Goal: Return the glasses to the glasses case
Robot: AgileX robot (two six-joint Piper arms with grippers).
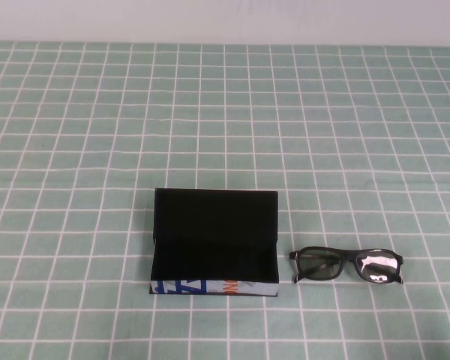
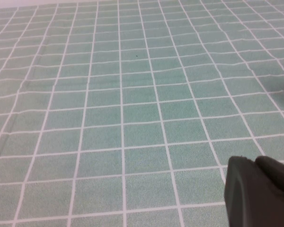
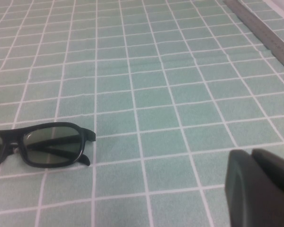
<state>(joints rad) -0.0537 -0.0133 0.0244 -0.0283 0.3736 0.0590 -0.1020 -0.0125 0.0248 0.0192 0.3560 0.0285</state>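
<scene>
Glasses case [image 1: 214, 244] open at the counter's near edge, glasses [image 1: 346, 265] just right of it.
I'd use the right gripper [image 3: 260, 189], jaws clenched, empty; left gripper [image 2: 258, 191]: clenched, empty too.

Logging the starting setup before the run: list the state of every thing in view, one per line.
glasses case: open, flap lid laid back, nothing inside, resting on the tablecloth.
glasses: outside the case, lying on the cloth to its right, apart from it.
checked tablecloth: flat, covering the table.
left gripper: above bare cloth, holding nothing.
right gripper: shut, holding nothing, near the glasses.
</scene>
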